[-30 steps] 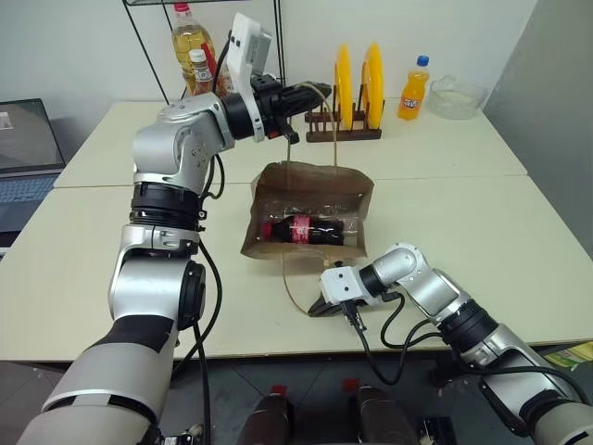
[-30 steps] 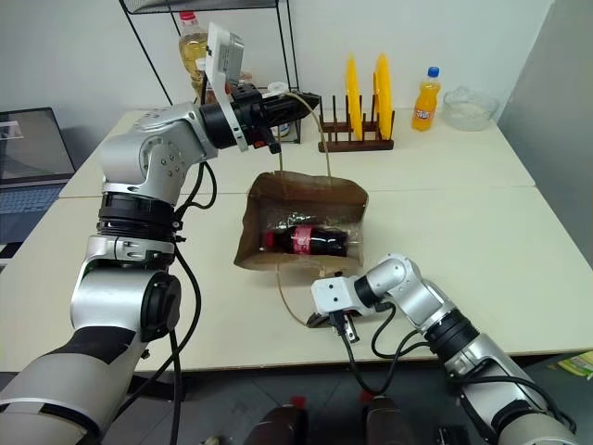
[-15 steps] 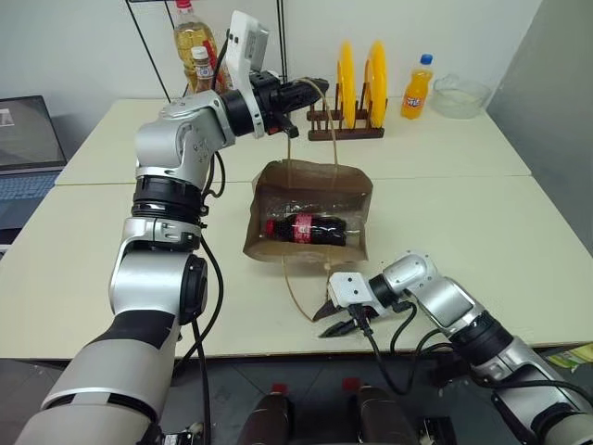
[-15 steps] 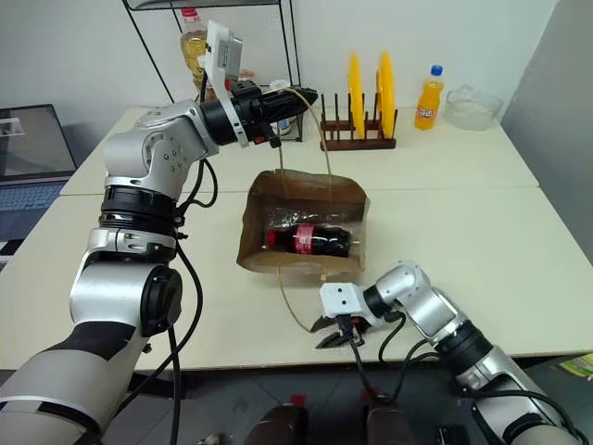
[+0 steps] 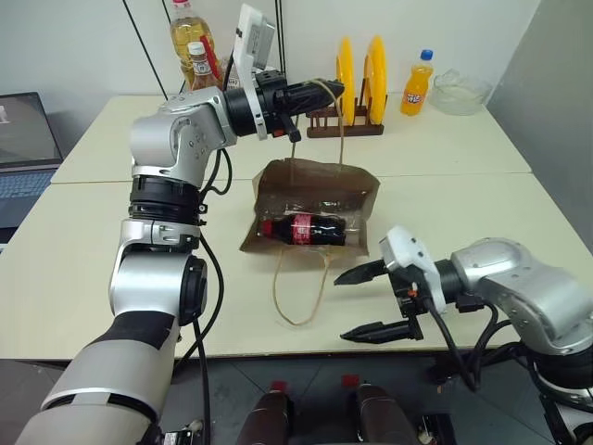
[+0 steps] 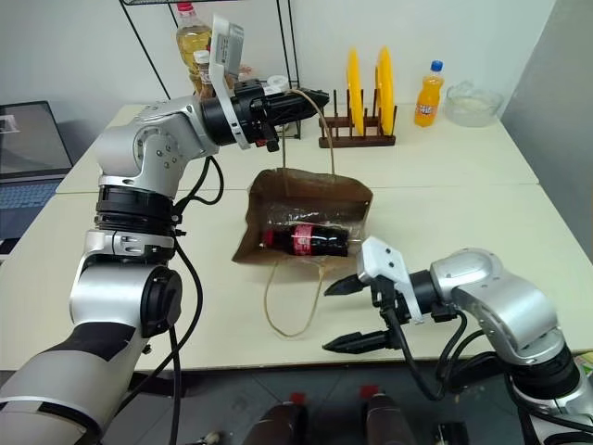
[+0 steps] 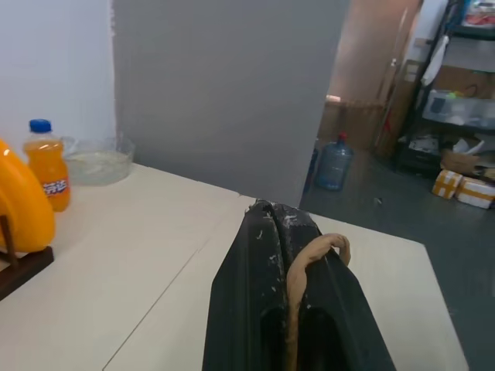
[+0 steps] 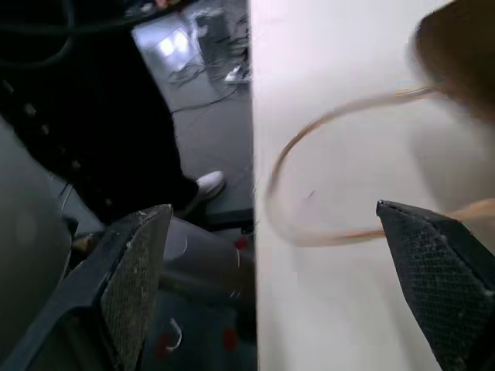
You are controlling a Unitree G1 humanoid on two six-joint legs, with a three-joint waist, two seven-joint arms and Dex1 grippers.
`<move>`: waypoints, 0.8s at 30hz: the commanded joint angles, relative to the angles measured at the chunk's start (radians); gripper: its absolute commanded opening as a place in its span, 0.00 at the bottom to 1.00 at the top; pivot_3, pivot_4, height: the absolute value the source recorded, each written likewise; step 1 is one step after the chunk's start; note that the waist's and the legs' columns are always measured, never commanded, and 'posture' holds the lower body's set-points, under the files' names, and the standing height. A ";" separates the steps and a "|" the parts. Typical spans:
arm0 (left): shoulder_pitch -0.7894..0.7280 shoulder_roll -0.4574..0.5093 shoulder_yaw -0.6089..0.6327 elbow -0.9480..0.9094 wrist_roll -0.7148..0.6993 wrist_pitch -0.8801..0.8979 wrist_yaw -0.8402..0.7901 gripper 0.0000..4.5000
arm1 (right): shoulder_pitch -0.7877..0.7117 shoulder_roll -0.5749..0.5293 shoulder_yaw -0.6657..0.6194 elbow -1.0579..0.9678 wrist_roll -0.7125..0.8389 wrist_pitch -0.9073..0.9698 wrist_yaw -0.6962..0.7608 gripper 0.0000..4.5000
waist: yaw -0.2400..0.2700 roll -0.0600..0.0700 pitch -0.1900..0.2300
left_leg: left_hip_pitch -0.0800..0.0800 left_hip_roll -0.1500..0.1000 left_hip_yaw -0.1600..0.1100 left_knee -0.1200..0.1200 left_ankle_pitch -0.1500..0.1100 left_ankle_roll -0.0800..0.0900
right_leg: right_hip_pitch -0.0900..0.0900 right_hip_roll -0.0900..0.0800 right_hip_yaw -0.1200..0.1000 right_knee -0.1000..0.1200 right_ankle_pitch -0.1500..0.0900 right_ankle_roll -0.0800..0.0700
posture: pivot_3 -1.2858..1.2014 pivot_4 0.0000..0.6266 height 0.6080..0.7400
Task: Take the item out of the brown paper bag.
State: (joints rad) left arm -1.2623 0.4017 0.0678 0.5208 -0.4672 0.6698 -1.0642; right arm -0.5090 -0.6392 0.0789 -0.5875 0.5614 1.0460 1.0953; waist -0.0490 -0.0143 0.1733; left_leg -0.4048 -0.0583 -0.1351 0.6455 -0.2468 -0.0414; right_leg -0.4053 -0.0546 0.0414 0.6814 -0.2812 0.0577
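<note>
My right pincer (image 5: 369, 302) hangs spread wide at the table (image 5: 482, 213) edge, just short of the bag (image 5: 315, 209) holding the item (image 5: 301, 229). Beyond, my left pincer (image 5: 332, 89) pinches a handle (image 7: 303, 267); its wrist view shows the cord between the fingers.

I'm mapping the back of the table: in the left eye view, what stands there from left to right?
Laptop → oil bottle → yellow plates in their rack → orange soda bottle → glass bowl.
</note>
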 commanded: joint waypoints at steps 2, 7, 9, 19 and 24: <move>-0.027 0.018 0.017 -0.040 -0.026 0.008 -0.023 0.00 | -0.130 0.104 -0.119 0.035 0.050 0.050 -0.201 0.99 | -0.001 0.000 0.000 | 0.000 0.000 0.000 0.000 0.000 0.000 | 0.000 0.000 0.000 0.000 0.000 0.000 | 0.52 0.24 1.00; -0.034 0.022 0.014 -0.033 -0.022 0.007 -0.042 0.00 | -0.267 0.361 -0.273 0.094 0.226 0.183 -0.434 0.60 | -0.002 0.000 0.000 | 0.000 0.000 -0.001 -0.001 0.000 0.000 | -0.001 0.000 0.000 0.001 0.000 0.000 | 0.52 0.24 1.00; -0.035 0.023 0.014 -0.024 -0.018 0.003 -0.045 0.00 | -0.315 0.496 -0.332 0.136 0.307 0.205 -0.542 0.45 | -0.002 0.000 0.000 | 0.000 0.000 0.000 -0.001 0.000 0.000 | -0.001 0.000 0.000 0.001 0.001 -0.001 | 0.52 0.24 1.00; -0.024 0.015 0.017 -0.004 -0.006 -0.020 -0.028 0.00 | -0.314 0.739 -0.152 0.362 0.265 -0.003 -0.630 0.00 | -0.008 0.001 0.000 | 0.000 -0.002 0.001 -0.001 0.000 0.000 | -0.003 0.000 0.002 0.003 0.001 -0.001 | 0.52 0.24 1.00; -0.014 0.014 0.017 -0.038 -0.018 -0.001 -0.020 0.00 | -0.306 0.623 0.021 0.526 0.002 -0.244 -0.594 0.00 | -0.010 0.001 0.000 | 0.000 -0.002 0.001 -0.001 0.000 0.000 | -0.003 0.000 0.002 0.004 0.001 -0.001 | 0.52 0.24 1.00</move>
State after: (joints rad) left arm -1.2625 0.4092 0.0679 0.5355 -0.4673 0.6705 -1.0853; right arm -0.8040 0.0015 0.0574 -0.0759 0.6425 0.8849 0.4854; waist -0.0594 -0.0138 0.1732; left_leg -0.4045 -0.0601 -0.1340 0.6450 -0.2466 -0.0416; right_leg -0.4088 -0.0546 0.0432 0.6858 -0.2805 0.0568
